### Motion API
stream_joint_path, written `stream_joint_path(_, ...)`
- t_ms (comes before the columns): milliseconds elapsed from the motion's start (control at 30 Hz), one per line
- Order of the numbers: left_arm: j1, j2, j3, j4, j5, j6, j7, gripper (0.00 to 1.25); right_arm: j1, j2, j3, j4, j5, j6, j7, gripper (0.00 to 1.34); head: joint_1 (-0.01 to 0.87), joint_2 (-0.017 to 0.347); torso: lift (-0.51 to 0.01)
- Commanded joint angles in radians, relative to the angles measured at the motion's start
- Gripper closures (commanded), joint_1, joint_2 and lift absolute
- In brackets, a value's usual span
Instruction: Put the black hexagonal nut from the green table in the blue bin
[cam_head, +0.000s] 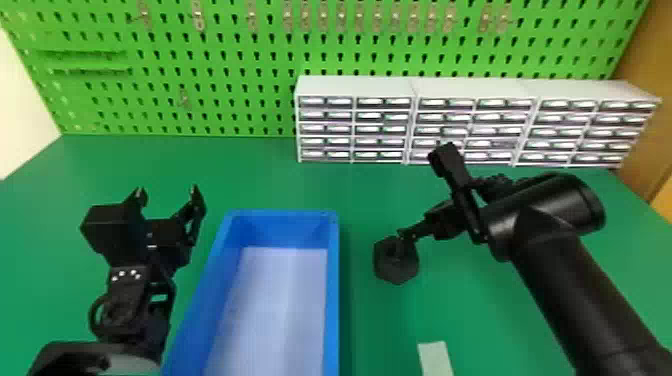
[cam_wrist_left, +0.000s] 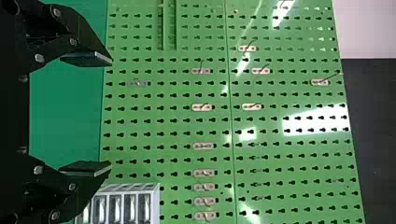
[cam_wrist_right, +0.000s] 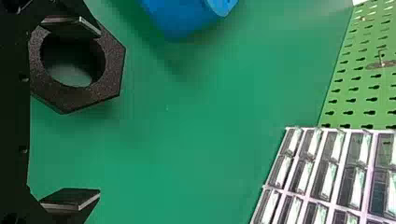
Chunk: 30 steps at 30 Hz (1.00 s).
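Note:
The black hexagonal nut appears over the green table, right of the blue bin. My right gripper is open, one fingertip overlapping the nut's hole in the head view. In the right wrist view, that gripper has its fingers wide apart; one crosses the edge of the nut, and nothing is pinched between them. Whether finger and nut touch, I cannot tell. Left of the bin, my left gripper stands open and holds nothing; the left wrist view shows this gripper spread too.
White drawer cabinets line the back of the table at centre and right, before a green pegboard with metal hooks. A pale strip lies near the front edge, right of the bin. The left arm stands close beside the bin's left wall.

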Motion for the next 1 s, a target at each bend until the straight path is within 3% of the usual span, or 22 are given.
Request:
stream_joint_path(0, -0.003, 0.0, -0.003, 0.001, 0.001, 0.0, 0.0, 0.46, 0.0, 0.004, -0.001, 0.009, 0.006, -0.002, 0.0, 0.1, 0.657, 0.057, -0.095)
stream_joint_path(433, -0.009, 0.0, -0.009, 0.007, 0.001, -0.002, 0.0, 0.46, -0.023, 0.013, -0.004, 0.086, 0.02, -0.037, -0.003, 0.11, 0.657, 0.057, -0.095)
stream_joint_path(967, -0.018, 0.0, -0.018, 0.014, -0.001, -0.003, 0.0, 0.46, -0.053, 0.031, 0.031, 0.173, -0.02, -0.085, -0.067, 0.1, 0.657, 0.057, -0.095)
